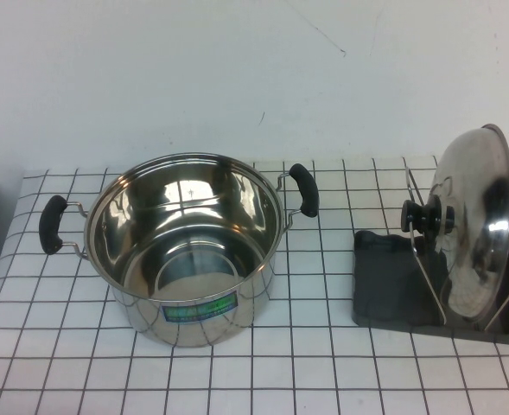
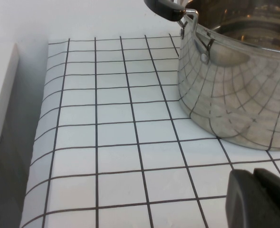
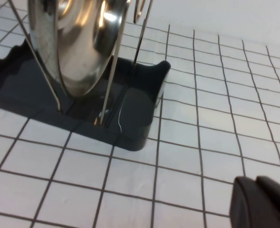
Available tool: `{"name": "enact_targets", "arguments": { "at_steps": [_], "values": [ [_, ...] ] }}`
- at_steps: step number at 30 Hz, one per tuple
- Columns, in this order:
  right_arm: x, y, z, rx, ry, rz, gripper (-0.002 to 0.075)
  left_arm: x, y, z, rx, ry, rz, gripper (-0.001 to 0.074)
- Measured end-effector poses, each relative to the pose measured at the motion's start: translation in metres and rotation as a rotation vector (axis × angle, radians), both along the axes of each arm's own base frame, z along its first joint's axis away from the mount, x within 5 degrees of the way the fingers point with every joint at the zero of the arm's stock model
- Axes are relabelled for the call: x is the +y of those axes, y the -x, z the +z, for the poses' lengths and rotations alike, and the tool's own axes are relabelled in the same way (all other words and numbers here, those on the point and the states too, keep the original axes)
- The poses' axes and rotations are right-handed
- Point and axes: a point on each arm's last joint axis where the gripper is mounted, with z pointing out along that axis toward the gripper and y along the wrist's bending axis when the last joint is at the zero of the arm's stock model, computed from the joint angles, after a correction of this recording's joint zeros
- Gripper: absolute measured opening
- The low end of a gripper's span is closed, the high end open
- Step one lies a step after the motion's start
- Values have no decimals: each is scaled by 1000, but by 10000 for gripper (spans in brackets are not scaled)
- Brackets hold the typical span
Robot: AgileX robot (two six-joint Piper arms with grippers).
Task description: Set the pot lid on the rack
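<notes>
The pot lid [image 1: 477, 226] stood on edge in the rack [image 1: 392, 285], propped between the thin wire loops [image 1: 427, 251], its black knob [image 1: 420, 216] facing towards the pot [image 1: 185, 251]. The rack sat on the right of the gridded tabletop [image 1: 323, 372], well apart from the steel pot, which stood open near the middle with a black handle [image 1: 52, 224] at either side and a green label [image 1: 200, 308] on its front wall. Neither arm showed from the raised view. The left pincer [image 2: 261, 199] hung high over the tabletop near the pot's wall, its fingers pressed together and holding nothing. The right pincer [image 3: 263, 204] hovered over the tiles near the rack's corner, likewise closed tight and empty-handed.
</notes>
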Motion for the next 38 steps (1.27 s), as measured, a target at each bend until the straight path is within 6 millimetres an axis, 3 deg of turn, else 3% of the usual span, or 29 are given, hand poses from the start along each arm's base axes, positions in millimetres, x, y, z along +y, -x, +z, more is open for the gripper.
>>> {"name": "enact_targets", "arguments": {
  "at_steps": [38],
  "values": [
    [0,0,0,-1,-39,-13,-2,0,0,0,0,0,0,-2]
  ]
}}
